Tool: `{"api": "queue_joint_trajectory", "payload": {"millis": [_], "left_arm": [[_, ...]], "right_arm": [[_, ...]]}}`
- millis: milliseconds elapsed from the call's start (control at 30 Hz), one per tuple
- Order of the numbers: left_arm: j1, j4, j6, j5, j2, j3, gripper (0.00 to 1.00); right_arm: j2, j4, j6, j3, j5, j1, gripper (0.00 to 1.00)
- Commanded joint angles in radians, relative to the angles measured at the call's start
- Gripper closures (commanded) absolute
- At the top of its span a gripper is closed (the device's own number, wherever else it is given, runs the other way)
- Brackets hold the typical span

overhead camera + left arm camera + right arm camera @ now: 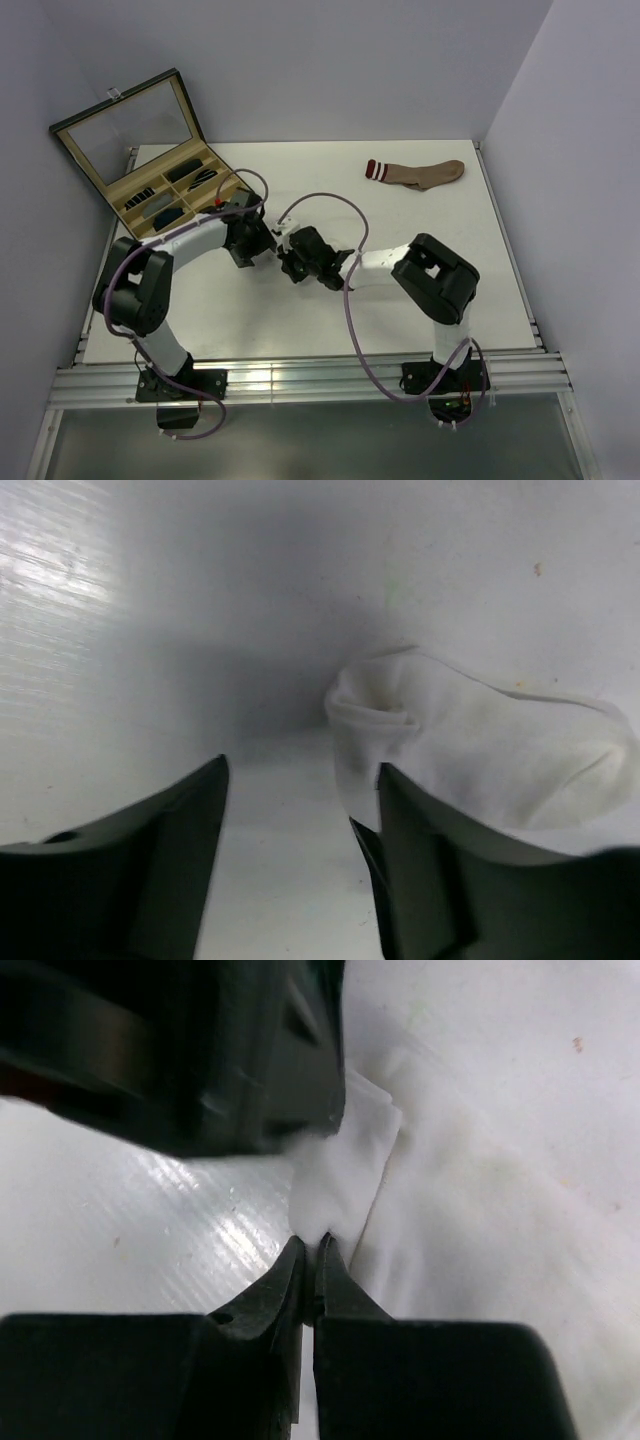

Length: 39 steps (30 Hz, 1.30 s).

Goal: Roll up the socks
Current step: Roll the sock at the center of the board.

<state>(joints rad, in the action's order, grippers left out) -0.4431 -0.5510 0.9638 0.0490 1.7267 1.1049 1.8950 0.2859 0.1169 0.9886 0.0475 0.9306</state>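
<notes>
Top view: both arms reach in toward the centre-left of the white table (450, 280). The left gripper (258, 243) and right gripper (292, 262) sit close together, tips facing each other. White fabric against the white surface is hard to make out from this view.

Left wrist view: the left gripper's two dark fingers (150, 880) stand well apart with bare table between them and nothing held. The white sock (480, 750) lies bunched at centre-right of the frame. Its near edge lies against the right-hand finger, outside the gap.

Right wrist view: the right gripper's fingertips are pressed together at lower centre of the frame, pinching a thin fold of the white sock. The rest of the sock spreads flat toward the right of the frame. The dark body of the left gripper fills the upper left, directly over the sock's folded corner.

A tan sock (415, 173) with a dark red and white striped cuff lies flat at the upper right of the table, well apart from both arms.

An open case (135, 205) sits at the upper left corner, with its glass lid (130, 135) raised. Several compartments hold dark items, too small to identify.
</notes>
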Motion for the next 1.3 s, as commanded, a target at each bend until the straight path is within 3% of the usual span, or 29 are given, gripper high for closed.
{"api": "queue_joint_trajectory", "payload": {"millis": [0, 333, 500, 767, 1267], "left_arm": [[0.033, 0.104, 0.067, -0.035, -0.101, -0.062, 0.28], [0.053, 0.394, 0.206, -0.072, -0.361, -0.342, 0.22], [0.008, 0.477, 0.227, -0.081, -0.406, -0.402, 0.22], [-0.068, 0.516, 0.245, -0.106, -0.332, -0.412, 0.24], [-0.131, 0.513, 0.194, -0.104, -0.165, -0.326, 0.29]], "right_arm": [[-0.031, -0.074, 0.067, -0.045, -0.222, -0.047, 1.0], [-0.057, 0.051, 0.334, -0.14, -0.523, -0.208, 1.0], [-0.002, 0.229, 0.544, -0.214, -0.659, -0.292, 1.0], [0.079, 0.515, 0.776, -0.33, -0.755, -0.381, 1.0], [0.104, 0.512, 0.84, -0.367, -0.744, -0.397, 1.0]]}}
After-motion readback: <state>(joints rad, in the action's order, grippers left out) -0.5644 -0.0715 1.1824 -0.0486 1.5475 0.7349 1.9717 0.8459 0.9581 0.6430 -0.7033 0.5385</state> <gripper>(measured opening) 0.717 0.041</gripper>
